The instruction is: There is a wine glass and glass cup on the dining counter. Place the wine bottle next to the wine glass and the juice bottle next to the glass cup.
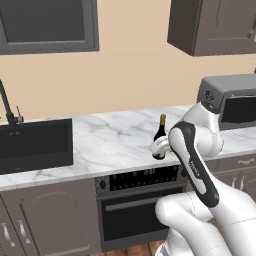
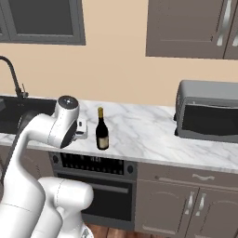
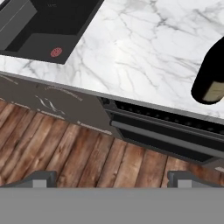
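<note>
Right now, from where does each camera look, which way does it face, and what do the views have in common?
Left base view: behind the arm on its left, facing the marble worktop, sink and oven; the white arm rises at lower right, partly covering the wine bottle.
Right base view: behind on the right, facing the same worktop and the toaster oven; the arm rises at lower left.
Hand view: on the hand, looking down over the worktop edge to the wooden floor; the open gripper shows its fingertips at the bottom.
All three share the wine bottle and worktop.
</note>
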